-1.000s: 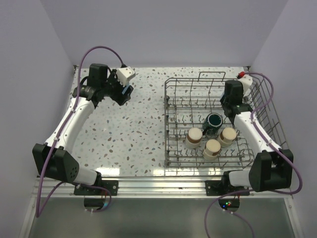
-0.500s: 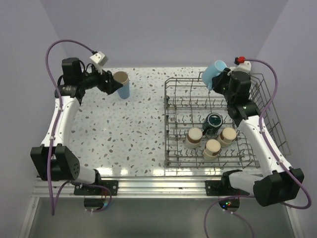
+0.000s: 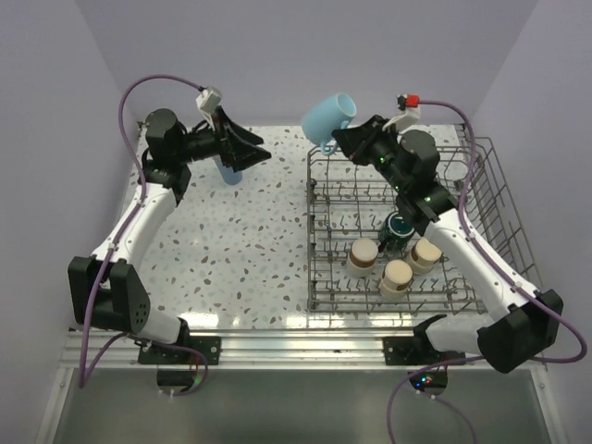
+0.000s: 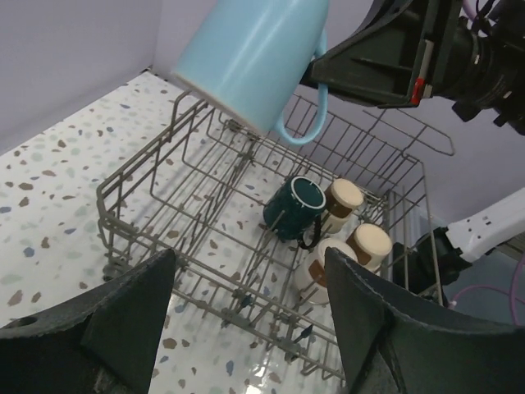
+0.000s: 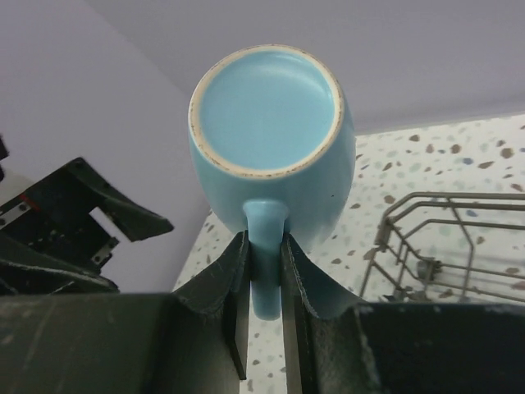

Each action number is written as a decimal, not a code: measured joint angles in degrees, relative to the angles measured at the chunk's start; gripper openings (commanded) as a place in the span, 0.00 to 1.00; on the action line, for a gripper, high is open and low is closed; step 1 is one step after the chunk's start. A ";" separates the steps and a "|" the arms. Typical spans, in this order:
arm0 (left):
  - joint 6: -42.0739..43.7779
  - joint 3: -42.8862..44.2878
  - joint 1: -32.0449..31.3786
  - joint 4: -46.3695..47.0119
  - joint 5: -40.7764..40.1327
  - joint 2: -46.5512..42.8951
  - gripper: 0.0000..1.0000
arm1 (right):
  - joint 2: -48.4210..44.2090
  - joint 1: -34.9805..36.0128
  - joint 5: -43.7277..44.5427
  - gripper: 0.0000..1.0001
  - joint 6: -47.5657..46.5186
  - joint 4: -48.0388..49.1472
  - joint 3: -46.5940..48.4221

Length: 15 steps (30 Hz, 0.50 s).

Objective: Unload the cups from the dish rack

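Observation:
My right gripper (image 3: 344, 139) is shut on the handle of the light blue handled mug (image 3: 328, 117) and holds it in the air over the far left corner of the dish rack (image 3: 319, 190). In the right wrist view the handle (image 5: 267, 246) sits between the fingers below the mug body (image 5: 275, 139). A dark teal mug (image 3: 400, 227) and three short beige-and-brown cups (image 3: 363, 256) (image 3: 396, 276) (image 3: 425, 252) lie in the rack. My left gripper (image 3: 254, 148) is open and empty, pointing at the rack. A light blue tumbler (image 3: 228, 173) stands on the table just below it.
The left wrist view shows the hanging mug (image 4: 254, 57), the rack's near corner (image 4: 107, 205) and the teal mug (image 4: 295, 209). The rack has raised wire sides (image 3: 495, 199). White walls close in the speckled table (image 3: 231, 250).
My right arm has carried the light blue mug up and to the left, past the rack's far left corner. My left arm has left the tumbler on the table and swung right towards the rack.

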 measured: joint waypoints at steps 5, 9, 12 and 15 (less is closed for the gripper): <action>-10.27 -0.04 -1.42 10.38 0.55 2.99 0.75 | 3.80 4.74 -1.99 0.00 2.80 3.67 1.09; -15.82 -0.04 -1.70 14.97 0.68 4.85 0.74 | 6.14 6.88 -2.54 0.00 3.85 5.38 2.36; -17.77 -0.04 -2.27 16.50 0.68 5.14 0.73 | 7.23 8.02 -2.58 0.00 4.48 6.67 3.04; -18.88 -0.04 -2.62 17.73 0.66 5.14 0.73 | 8.07 8.72 -3.17 0.00 5.51 8.17 3.52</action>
